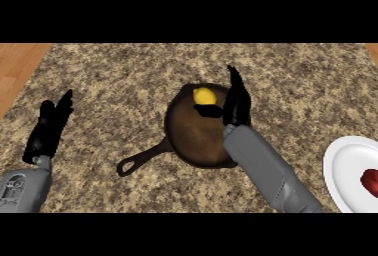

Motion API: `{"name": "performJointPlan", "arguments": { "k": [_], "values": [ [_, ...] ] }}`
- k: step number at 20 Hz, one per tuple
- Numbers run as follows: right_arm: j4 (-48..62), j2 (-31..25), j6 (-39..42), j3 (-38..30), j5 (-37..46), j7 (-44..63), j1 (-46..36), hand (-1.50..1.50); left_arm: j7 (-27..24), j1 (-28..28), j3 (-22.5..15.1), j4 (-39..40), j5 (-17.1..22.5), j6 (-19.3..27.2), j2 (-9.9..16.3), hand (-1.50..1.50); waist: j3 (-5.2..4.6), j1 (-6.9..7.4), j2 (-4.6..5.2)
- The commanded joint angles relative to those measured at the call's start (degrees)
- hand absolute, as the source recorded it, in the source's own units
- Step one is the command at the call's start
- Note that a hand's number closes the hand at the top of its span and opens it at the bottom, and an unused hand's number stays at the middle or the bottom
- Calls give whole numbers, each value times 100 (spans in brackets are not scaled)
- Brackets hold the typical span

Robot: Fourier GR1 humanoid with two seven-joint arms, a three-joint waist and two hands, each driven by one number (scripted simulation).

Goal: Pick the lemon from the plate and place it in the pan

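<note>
The yellow lemon (204, 95) lies in the far part of the dark brown pan (192, 135), which stands mid-counter with its handle (140, 161) pointing to the lower left. My right hand (236, 102) hovers over the pan's right rim, right beside the lemon. Its fingers are straight and point away from me, and its thumb (209, 111) sticks out to the left just below the lemon without curling round it. The white plate (341, 170) shows at the right edge. My left hand (46, 131) rests open at the left, fingers up.
A dark red object (370, 181) lies on the plate at the right edge. The speckled stone counter (111, 75) ends at a wooden floor strip (18, 65) in the upper left, and a sliver of wood shows in the upper right corner.
</note>
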Motion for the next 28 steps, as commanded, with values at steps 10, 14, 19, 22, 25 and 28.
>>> {"name": "performJointPlan", "arguments": {
  "k": [10,14,19,22,25,28],
  "values": [
    [-224,12,-1464,-305,-1370,-1486,359,-150,-130,181,267,197,-22,137,43,0,-16,-391,-136],
    [-1296,-229,-1336,-327,-995,-1009,916,-150,-120,527,405,38,57,60,141,0,-27,-663,-233],
    [-3049,-947,-1134,-113,-911,-911,2468,-150,-144,949,446,-272,61,137,64,0,-31,-778,-274],
    [-4343,-1417,-885,116,-895,-819,3460,-150,42,930,623,-369,218,-88,320,0,-32,-803,-275],
    [-5493,-2095,-616,188,-949,-753,4449,-150,3,825,617,-309,182,-5,235,0,-32,-846,-255],
    [-6605,-2888,-343,-38,-1119,-413,5142,-150,51,742,634,-287,208,-38,234,0,-35,-833,-239]
  ]
}}
